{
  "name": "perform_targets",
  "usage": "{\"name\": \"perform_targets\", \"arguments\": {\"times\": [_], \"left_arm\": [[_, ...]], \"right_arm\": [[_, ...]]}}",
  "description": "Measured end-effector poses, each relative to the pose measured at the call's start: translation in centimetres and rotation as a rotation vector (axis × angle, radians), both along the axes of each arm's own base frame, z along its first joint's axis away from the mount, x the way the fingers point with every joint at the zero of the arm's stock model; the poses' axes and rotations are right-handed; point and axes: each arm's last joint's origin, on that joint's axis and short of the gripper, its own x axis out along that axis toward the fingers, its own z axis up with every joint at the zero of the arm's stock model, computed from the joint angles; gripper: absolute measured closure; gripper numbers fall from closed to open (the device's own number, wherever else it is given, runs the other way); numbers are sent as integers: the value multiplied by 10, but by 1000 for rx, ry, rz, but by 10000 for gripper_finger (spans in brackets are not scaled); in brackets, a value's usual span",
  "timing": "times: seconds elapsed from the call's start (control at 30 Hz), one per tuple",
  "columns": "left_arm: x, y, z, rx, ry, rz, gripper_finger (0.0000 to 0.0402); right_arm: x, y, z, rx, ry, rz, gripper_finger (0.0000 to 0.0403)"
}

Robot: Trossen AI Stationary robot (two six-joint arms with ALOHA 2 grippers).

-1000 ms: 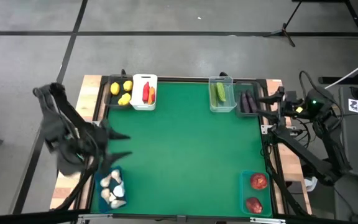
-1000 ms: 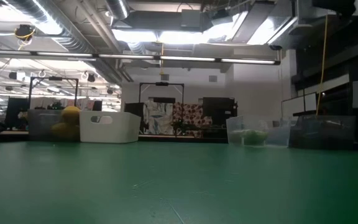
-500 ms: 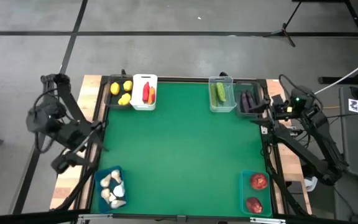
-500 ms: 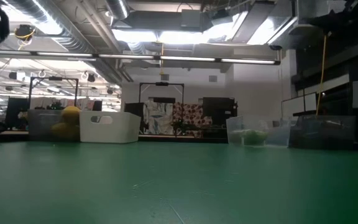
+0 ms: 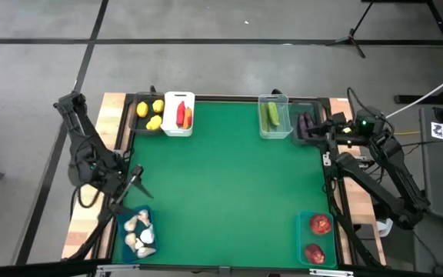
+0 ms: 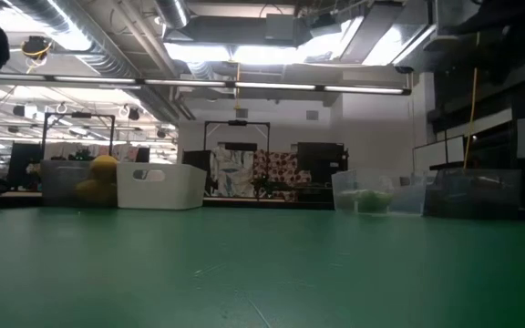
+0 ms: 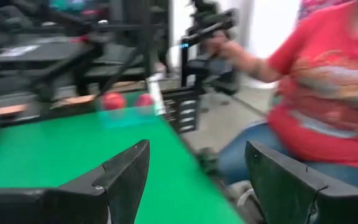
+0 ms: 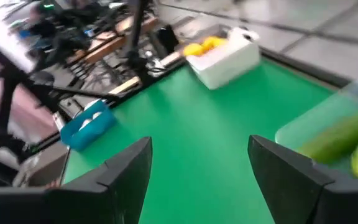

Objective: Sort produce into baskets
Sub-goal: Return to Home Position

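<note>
Only beyond left gripper [image 7: 195, 157]: person [image 7: 328, 99] in red.

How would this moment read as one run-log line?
left gripper: open, empty, near garlic bin | right gripper: open, empty, by eggplant bin | produce: all binned

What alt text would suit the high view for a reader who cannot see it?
Green table seen from above, produce sorted into bins: lemons, chili, cucumbers and eggplants along the top, garlic bottom left, red fruits bottom right. Left gripper and right gripper hang open at the sides.
</note>
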Motion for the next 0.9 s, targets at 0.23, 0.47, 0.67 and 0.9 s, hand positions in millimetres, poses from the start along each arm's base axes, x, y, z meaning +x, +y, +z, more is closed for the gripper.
{"name": "perform_targets", "arguments": {"times": [0.23, 0.47, 0.67, 0.9], "left_arm": [[1, 4, 1, -18, -34, -16, 141], [-16, 7, 30, -114, -327, -747, 141], [-16, 11, 24, -102, -245, -849, 141], [-7, 23, 16, -69, -212, -610, 141]], "right_arm": [[3, 6, 16, -155, -178, 347, 139], [8, -1, 2, -200, -241, 431, 139], [20, -14, -26, -129, -296, 418, 139], [30, 3, -49, -229, -535, 549, 139]]}}
